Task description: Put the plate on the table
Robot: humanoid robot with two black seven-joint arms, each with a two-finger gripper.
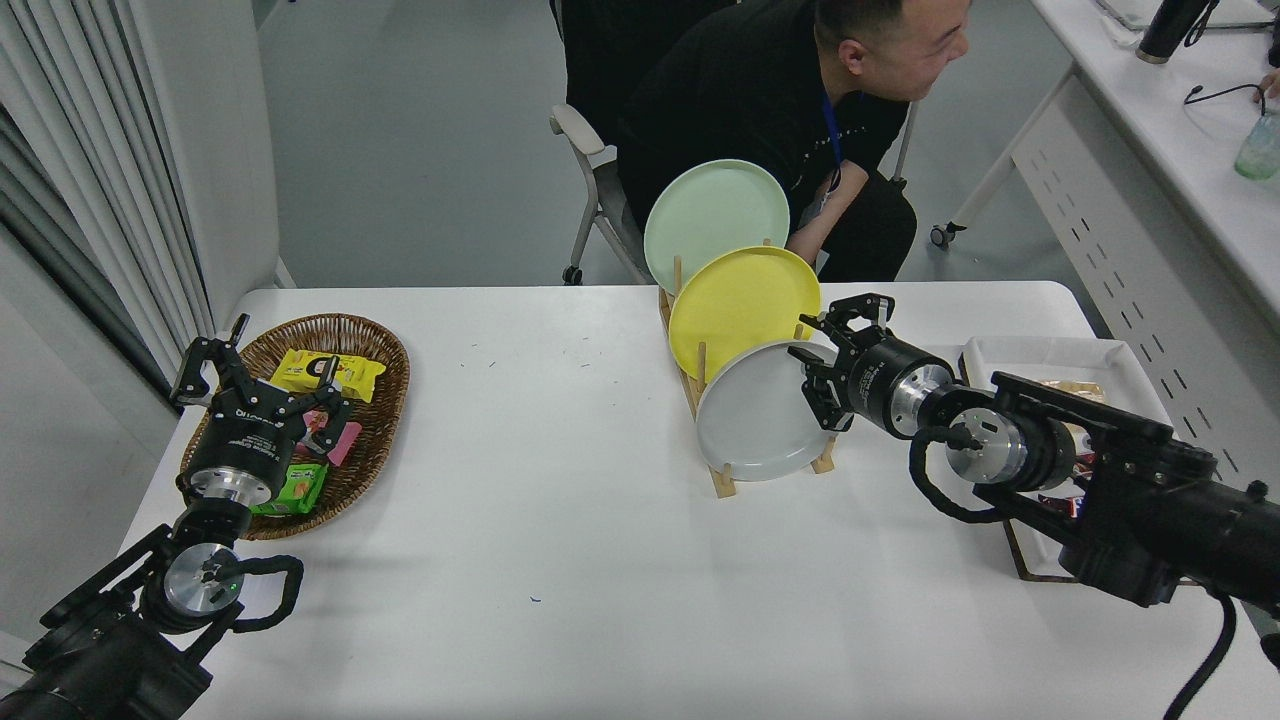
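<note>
White bench point(560, 540) with rounded corners: wicker basket point(375, 440) of snack packets at its left edge; wooden rack point(718, 478) right of centre, holding three upright plates; white tray point(1040, 352) near the right edge, partly hidden

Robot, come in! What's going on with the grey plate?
Right gripper open at grey plate rim. Plate standing in rack. Left gripper parked over basket.

Light-grey plate point(752, 420), yellow plate point(742, 305), mint-green plate point(714, 218), white table point(560, 540).
</note>
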